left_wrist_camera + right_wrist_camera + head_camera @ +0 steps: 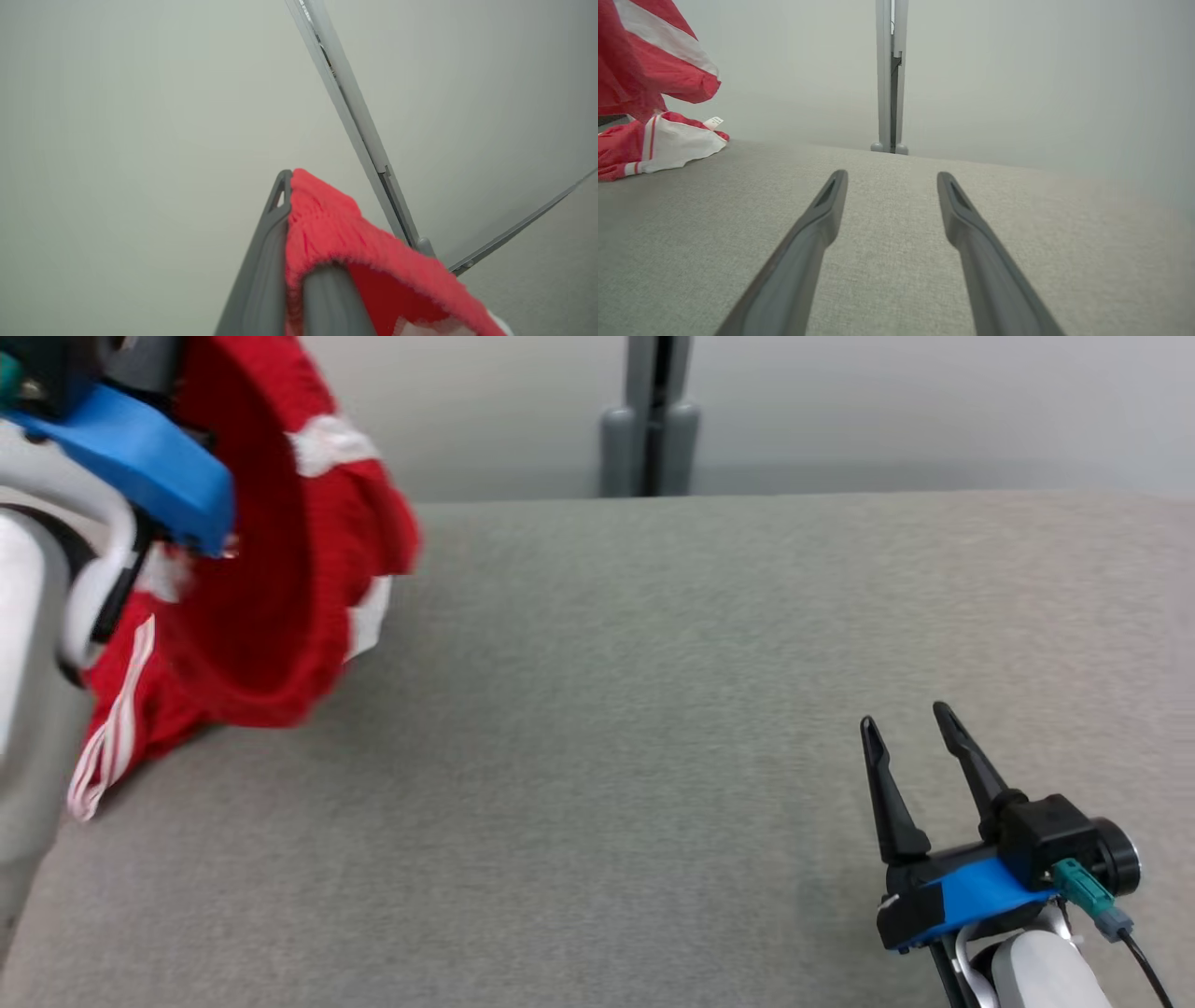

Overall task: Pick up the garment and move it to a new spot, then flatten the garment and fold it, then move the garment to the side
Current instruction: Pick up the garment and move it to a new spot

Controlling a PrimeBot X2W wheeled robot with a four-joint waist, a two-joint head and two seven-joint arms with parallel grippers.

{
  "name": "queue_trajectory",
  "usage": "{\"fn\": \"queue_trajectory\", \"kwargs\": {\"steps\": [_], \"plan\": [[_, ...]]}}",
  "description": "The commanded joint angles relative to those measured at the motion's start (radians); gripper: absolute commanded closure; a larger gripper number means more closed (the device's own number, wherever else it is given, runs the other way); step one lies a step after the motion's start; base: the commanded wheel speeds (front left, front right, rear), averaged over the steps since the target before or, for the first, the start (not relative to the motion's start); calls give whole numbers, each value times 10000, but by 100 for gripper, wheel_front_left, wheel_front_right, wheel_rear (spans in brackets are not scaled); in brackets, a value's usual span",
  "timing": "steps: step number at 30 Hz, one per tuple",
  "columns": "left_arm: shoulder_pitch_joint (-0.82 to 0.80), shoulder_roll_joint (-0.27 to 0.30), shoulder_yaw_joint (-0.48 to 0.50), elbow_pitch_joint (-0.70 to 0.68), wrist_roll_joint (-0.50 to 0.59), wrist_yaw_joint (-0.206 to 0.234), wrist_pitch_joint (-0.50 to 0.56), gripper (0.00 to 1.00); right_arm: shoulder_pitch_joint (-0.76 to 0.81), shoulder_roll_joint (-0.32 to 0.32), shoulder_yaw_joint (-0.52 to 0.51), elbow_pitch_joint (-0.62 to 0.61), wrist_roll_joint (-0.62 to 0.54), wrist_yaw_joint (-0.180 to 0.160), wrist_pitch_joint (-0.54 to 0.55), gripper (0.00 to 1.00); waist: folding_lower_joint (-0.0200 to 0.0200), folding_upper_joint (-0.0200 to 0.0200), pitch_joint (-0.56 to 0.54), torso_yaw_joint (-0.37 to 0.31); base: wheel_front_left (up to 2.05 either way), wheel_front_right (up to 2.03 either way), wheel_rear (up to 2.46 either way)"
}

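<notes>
The garment [280, 569] is red with white stripes and hangs raised at the far left of the grey table [653, 709], its lower folds clear of the surface. My left gripper [292, 186] is shut on the garment's red ribbed hem [327, 224], which is pinched between its two fingers. In the head view the left arm's blue wrist block [140, 457] sits in front of the cloth. My right gripper [906, 719] stands open low at the right, nothing between its fingers [826, 205]. The right wrist view shows the garment [654, 93] far to its left.
A grey post [649, 420] stands behind the table's far edge at the middle, against a pale wall. The table's far edge [794, 497] runs across the head view.
</notes>
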Motion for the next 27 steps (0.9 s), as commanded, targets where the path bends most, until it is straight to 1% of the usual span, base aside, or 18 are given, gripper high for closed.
{"fn": "queue_trajectory", "kwargs": {"steps": [1, 4, 7, 9, 12, 15, 21, 26, 27], "plan": [[-107, -136, -129, -220, -83, -42, 48, 100, 129, -39, 25, 57, 57, 1, -7, 0, 4, 0, -677, -805, 0, 0, 0], [-349, -495, -618, -1028, -415, -76, 141, 100, 89, -37, -28, 28, 229, 1, -5, 0, 4, 0, -714, -1239, 0, 0, 0], [-400, -985, -1170, -1528, -757, -79, 32, 100, 2, -37, -149, -27, 340, 1, -7, 0, 4, 0, -565, -1550, 0, 0, 0], [-227, -1287, -1650, -1669, -1121, -55, -40, 100, -45, -37, -305, -63, 387, 1, -6, 0, 4, 0, -429, -1712, 0, 0, 0], [307, -1438, -2246, -1470, -1555, -55, -314, 100, -58, -34, -623, -151, 347, 1, -7, 0, 4, 0, -222, -1917, 0, 0, 0], [1164, -1527, -2563, -836, -1864, -56, -871, 100, 62, -36, -951, -250, 293, 1, -6, 0, 4, 0, -37, -2054, 0, 0, 0], [3054, -1664, -2845, 1384, -2261, -45, -2271, 100, 251, -36, -1405, -390, 216, 1, -7, 0, 4, 0, 361, -2153, 0, 0, 0], [3698, -1783, -3015, 3099, -2290, -48, -3014, 100, 175, -34, -1481, -472, 256, 1, -8, 0, 4, 0, 670, -2044, 0, 0, 0], [3714, -1850, -2980, 3358, -2303, -45, -3135, 92, 139, -34, -1463, -478, 260, 1, -6, 0, 4, 0, 723, -1994, 0, 0, 0]]}}
